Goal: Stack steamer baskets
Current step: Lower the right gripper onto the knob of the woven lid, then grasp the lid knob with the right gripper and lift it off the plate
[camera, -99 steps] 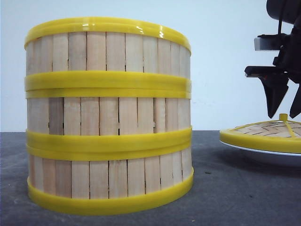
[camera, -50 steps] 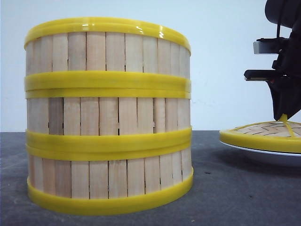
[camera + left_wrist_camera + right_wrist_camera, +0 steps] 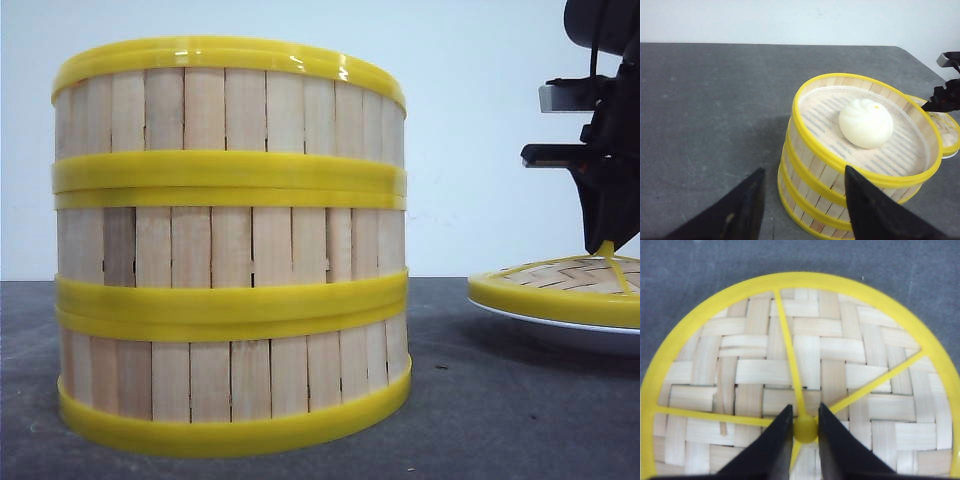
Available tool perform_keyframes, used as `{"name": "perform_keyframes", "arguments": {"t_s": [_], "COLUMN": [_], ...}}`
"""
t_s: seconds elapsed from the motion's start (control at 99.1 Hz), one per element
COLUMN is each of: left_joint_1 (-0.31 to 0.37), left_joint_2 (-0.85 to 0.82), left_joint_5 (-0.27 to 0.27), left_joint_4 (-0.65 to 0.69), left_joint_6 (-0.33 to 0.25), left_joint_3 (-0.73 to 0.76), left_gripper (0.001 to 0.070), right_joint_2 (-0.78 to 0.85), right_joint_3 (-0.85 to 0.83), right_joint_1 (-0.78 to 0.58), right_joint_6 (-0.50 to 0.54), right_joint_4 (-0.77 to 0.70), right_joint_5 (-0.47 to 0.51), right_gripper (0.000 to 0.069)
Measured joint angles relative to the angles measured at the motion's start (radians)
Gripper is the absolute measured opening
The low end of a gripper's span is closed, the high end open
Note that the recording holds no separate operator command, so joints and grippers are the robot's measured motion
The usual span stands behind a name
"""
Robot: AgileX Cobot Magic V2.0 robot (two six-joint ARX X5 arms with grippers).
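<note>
Steamer baskets [image 3: 231, 250] stand stacked three high on the dark table [image 3: 480, 420], left of the lid [image 3: 805, 375]. The right claw [image 3: 805, 429] is closed down onto the lid's yellow knob [image 3: 805, 428], which sits pinched between its two fingers. The lid rests on a white plate [image 3: 560, 330]. The left claw [image 3: 802, 202] hangs spread wide and empty near the stack. A white bun [image 3: 866, 123] lies in the top basket on mesh.
</note>
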Motion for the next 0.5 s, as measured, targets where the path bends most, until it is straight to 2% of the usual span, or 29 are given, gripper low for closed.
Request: {"name": "perform_keyframes", "arguments": {"t_s": [0.252, 0.504], "left_joint_1": [0.0, 0.0], "left_joint_2": [0.0, 0.0], "left_joint_5": [0.0, 0.0], "left_joint_4": [0.0, 0.0], "left_joint_6": [0.0, 0.0], "left_joint_3": [0.0, 0.0], "left_gripper": [0.0296, 0.0296], "right_joint_2": [-0.056, -0.08], "right_joint_3": [0.164, 0.375], "right_joint_1": [0.002, 0.066], "right_joint_6": [-0.042, -0.064], "right_joint_4": [-0.119, -0.244], "right_joint_5": [-0.009, -0.082], "right_gripper": [0.0057, 0.0057]}}
